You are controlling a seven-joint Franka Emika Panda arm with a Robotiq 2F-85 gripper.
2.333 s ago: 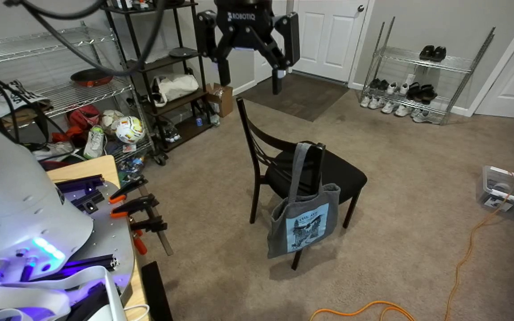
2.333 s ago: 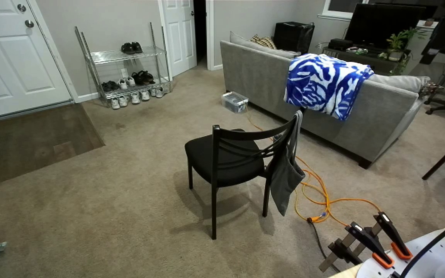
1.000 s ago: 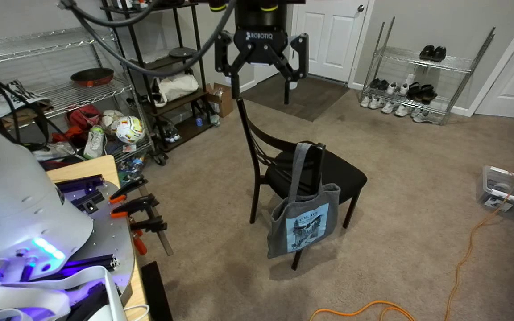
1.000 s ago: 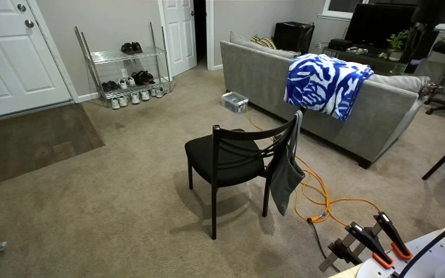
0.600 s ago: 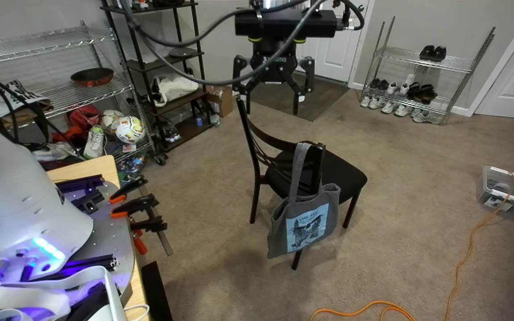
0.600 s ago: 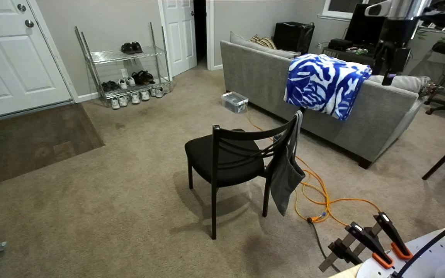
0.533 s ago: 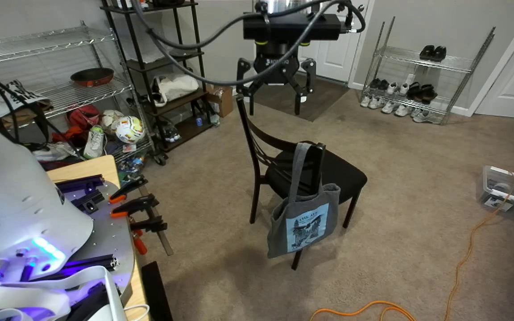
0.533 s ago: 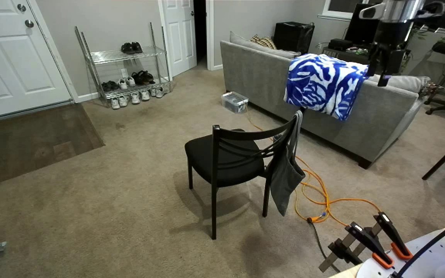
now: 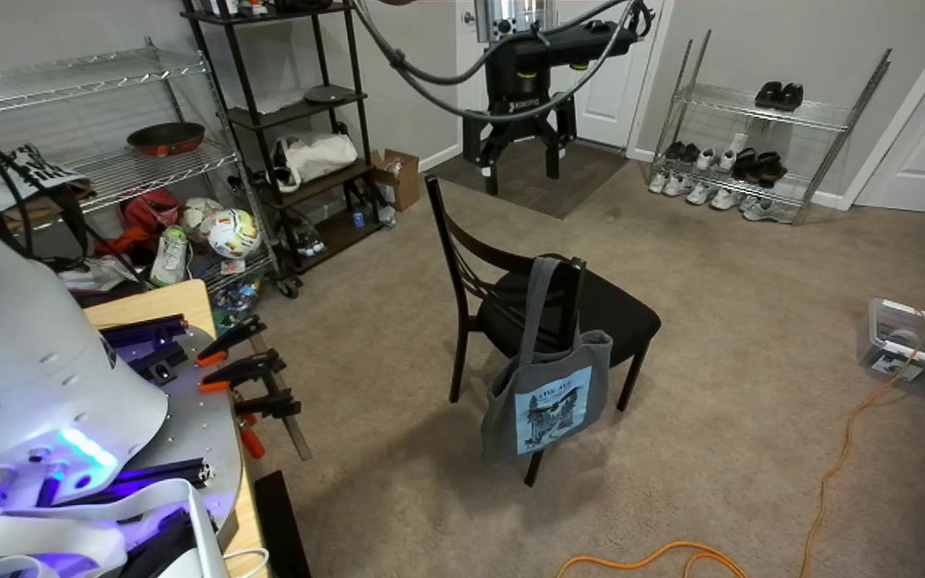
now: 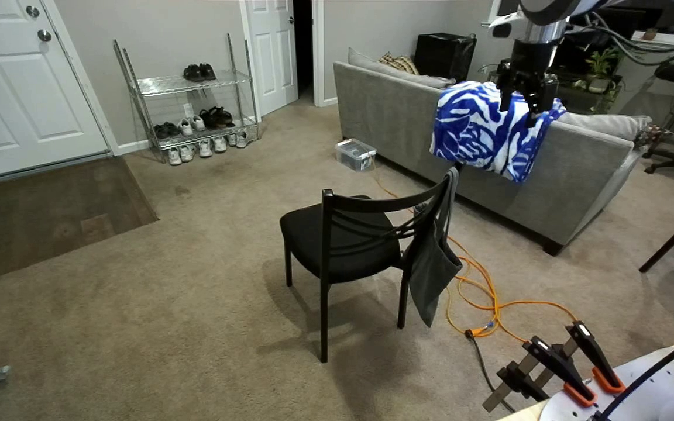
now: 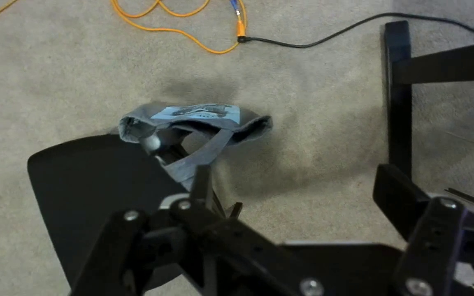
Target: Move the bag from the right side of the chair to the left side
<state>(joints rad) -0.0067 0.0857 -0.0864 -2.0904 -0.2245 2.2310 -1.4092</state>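
The grey tote bag (image 9: 547,401) with its pale blue print hangs by a strap from one upright of the black chair's (image 9: 619,309) backrest. In an exterior view the bag (image 10: 435,275) shows edge-on, at the right of the chair (image 10: 308,234). My gripper (image 9: 522,175) is open and empty, in the air well above the chair; it also shows in front of the sofa blanket in an exterior view (image 10: 518,114). In the wrist view the bag (image 11: 204,113) and seat (image 11: 97,176) lie below. One finger overlaps the strap in the picture; the open jaws (image 11: 294,179) show only floor between them.
A grey sofa (image 10: 384,105) with a blue-white blanket (image 10: 480,131) stands behind. An orange cord (image 10: 495,298) lies on the carpet near the bag. Clamps (image 9: 242,369) stick out from the robot's table edge. A black wire shelf rack (image 9: 310,112) stands by the wall.
My gripper has come into fuller view, moved across above the chair and turned about its vertical axis, staying open. The bag and the chair have not moved.
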